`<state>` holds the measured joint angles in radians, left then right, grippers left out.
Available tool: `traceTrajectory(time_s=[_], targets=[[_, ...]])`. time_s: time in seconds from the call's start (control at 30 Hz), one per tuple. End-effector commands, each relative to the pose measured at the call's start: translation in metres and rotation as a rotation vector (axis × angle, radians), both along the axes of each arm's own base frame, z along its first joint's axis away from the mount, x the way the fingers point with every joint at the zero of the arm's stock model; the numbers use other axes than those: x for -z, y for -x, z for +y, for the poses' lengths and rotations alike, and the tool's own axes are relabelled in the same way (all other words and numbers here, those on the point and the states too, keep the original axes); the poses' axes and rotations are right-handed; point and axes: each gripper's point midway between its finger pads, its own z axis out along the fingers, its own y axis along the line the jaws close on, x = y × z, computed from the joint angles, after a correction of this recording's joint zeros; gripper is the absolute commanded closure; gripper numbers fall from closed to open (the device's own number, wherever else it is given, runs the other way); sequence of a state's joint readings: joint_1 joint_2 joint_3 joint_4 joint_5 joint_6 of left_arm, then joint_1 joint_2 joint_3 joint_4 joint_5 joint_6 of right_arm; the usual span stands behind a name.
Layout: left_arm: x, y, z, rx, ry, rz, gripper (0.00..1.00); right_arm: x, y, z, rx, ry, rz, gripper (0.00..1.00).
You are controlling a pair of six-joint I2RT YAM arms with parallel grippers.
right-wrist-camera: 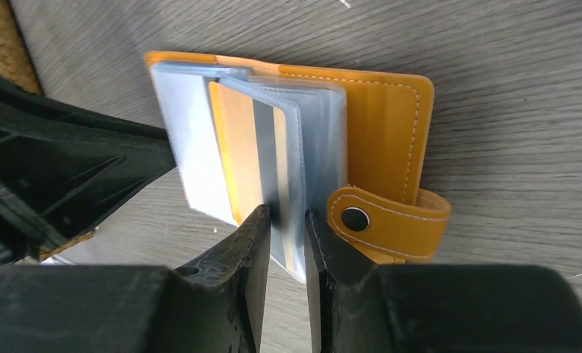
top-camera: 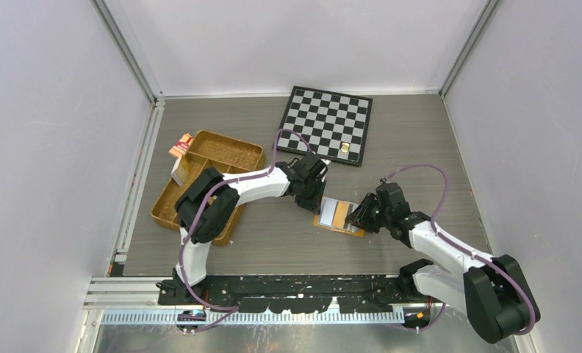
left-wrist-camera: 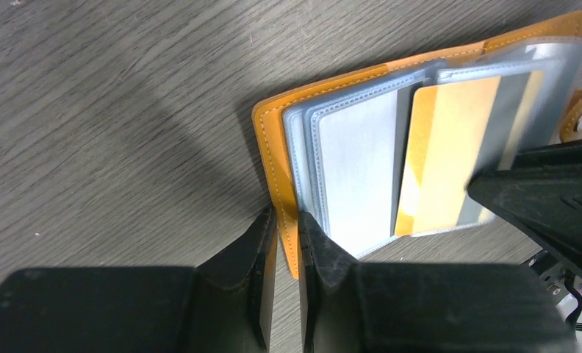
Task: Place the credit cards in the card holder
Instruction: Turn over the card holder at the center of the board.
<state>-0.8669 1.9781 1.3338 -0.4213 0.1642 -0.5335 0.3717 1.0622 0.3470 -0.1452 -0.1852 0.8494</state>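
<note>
White tubular-link, black-jointed left arm (top-camera: 255, 184) is recorded at centre-left of the overhead view, with the matching right arm (top-camera: 444, 248) at lower right. Looped purple cables (top-camera: 419, 166) are seen along both. The matte black, wedge-fingered left gripper (left-wrist-camera: 286, 220) and right gripper (right-wrist-camera: 286, 218) are noted along the bottom of the wrist views.

Card holder (right-wrist-camera: 383, 125) lower-left corner hidden behind left tool (left-wrist-camera: 288, 220); card (right-wrist-camera: 240, 154) lower end blurred; chessboard (top-camera: 325, 121) piece (top-camera: 345, 149) too small to identify.
</note>
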Motion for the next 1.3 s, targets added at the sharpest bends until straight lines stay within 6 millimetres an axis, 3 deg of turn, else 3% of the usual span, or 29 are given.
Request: traceTrajectory(time_s=[0.0,0.73,0.87,1.03,1.27], targets=[[0.023,0.009,0.009,0.018,-0.067,0.033,0.84,-0.024,-0.004,0.017,-0.017,-0.115,-0.071,0.71],[0.017,0.015,-0.006,0.015,0.034,0.058,0.87,-0.050,-0.015,0.030,-0.068,-0.147,-0.128,0.66],[0.014,0.014,-0.003,0.010,0.038,0.047,0.86,-0.046,-0.020,0.032,-0.068,-0.125,-0.118,0.66],[0.004,0.014,0.012,-0.018,0.047,0.020,0.78,-0.040,-0.025,0.040,-0.076,-0.110,-0.109,0.66],[-0.033,0.020,0.031,-0.010,0.071,-0.052,0.62,-0.032,-0.033,0.047,-0.069,-0.046,-0.111,0.59]])
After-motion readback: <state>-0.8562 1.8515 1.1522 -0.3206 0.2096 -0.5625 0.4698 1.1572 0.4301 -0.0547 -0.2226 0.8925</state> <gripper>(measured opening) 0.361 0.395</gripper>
